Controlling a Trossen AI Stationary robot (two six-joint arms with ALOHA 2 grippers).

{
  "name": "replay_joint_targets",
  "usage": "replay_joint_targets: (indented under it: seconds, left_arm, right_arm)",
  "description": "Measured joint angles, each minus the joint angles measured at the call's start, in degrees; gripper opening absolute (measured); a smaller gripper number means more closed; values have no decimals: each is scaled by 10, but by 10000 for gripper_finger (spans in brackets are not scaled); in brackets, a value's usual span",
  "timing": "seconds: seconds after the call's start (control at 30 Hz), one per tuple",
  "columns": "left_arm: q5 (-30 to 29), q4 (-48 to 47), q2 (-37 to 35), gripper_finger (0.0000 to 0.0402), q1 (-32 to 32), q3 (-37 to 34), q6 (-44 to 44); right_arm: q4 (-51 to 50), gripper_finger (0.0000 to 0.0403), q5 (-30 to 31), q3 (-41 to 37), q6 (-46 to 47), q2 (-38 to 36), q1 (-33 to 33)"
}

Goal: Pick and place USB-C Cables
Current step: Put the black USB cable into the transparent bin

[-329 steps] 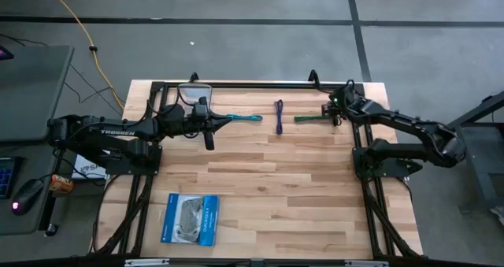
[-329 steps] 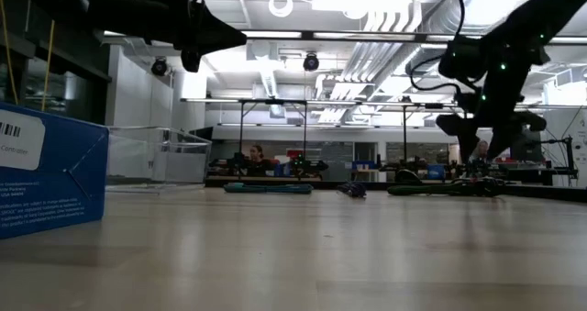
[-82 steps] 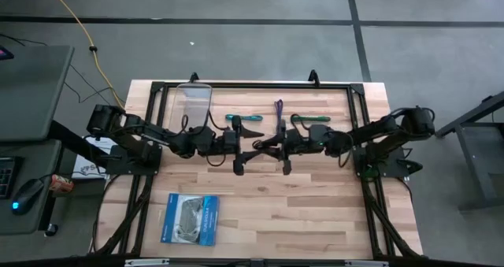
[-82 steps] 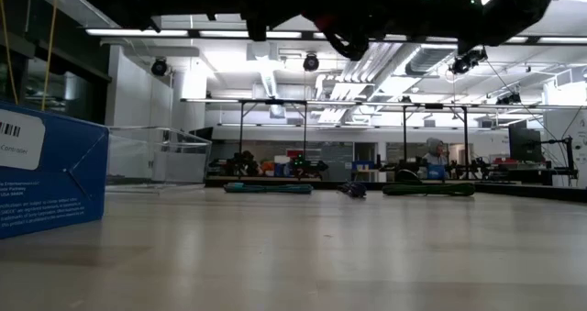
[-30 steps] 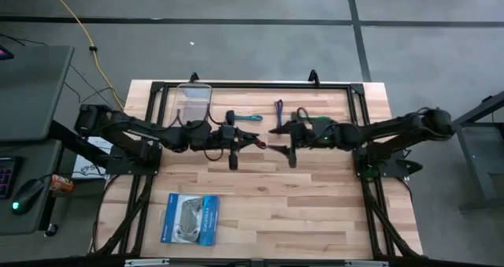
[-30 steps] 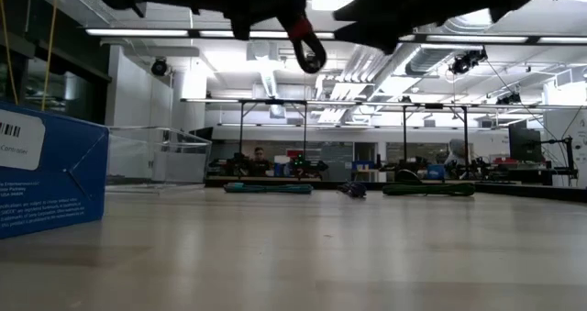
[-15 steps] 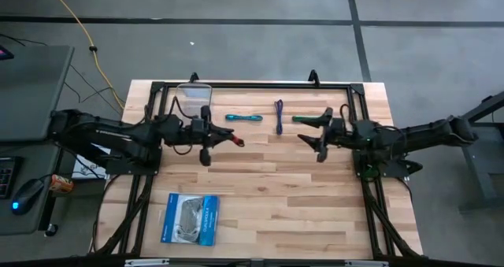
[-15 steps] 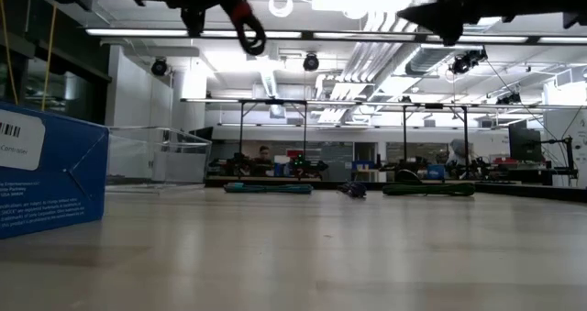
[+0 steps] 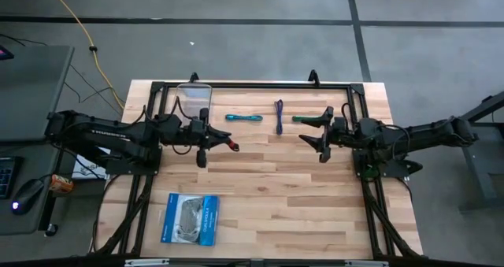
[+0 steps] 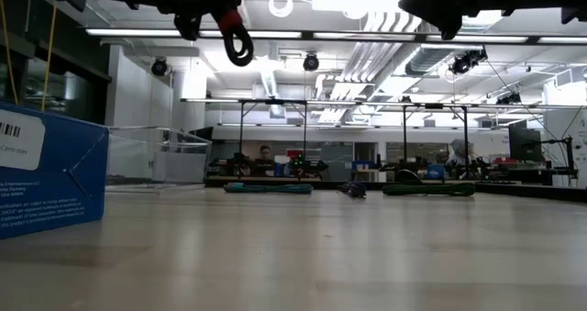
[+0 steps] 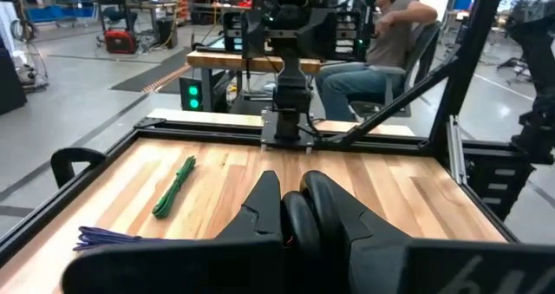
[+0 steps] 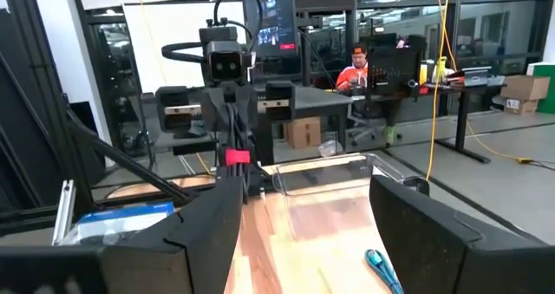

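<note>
Three USB-C cables lie in a row on the table's far part: a teal one, a purple one and a green one. My left gripper hovers level, high above the table, nearer than the teal cable, and is shut on a black loop; a red patch shows at its tip. My right gripper hovers open just right of the purple cable. In the high view its far finger covers the green cable's right end.
A clear plastic container stands at the far left. A blue-and-white flat packet lies near the front left. A black frame runs along the table's far edge. Bare wood lies between the two grippers.
Both grippers have drawn apart from the table's middle, staying high: the left toward the left edge, the right toward the right edge, most of it in the first half second. The three cables have not moved.
</note>
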Motion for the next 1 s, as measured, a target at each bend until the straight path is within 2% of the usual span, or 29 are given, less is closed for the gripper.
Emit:
replay_joint_targets:
  seconds: [0.13,0.27,0.37,0.5,0.6,0.73,0.83,1.0]
  left_arm:
    - [-31,4,0,6,0,0,-12]
    - [-153,-36,0,6,4,9,-45]
    - [-246,-159,1,6,29,58,-62]
    - [-314,-374,14,6,98,159,-117]
    - [-327,-508,39,7,168,233,-153]
    - [-313,-647,88,7,254,300,-182]
    - [-305,-697,119,7,290,320,-182]
    - [-296,-702,141,7,310,322,-178]
  right_arm:
    - [0,245,0,0,0,2,0]
    - [0,245,0,0,0,2,0]
    - [0,245,2,0,0,2,0]
    - [0,245,3,0,0,2,0]
    - [0,245,3,0,0,2,0]
    - [0,245,3,0,2,2,0]
    - [0,245,3,0,3,2,0]
    - [0,245,3,0,4,2,0]
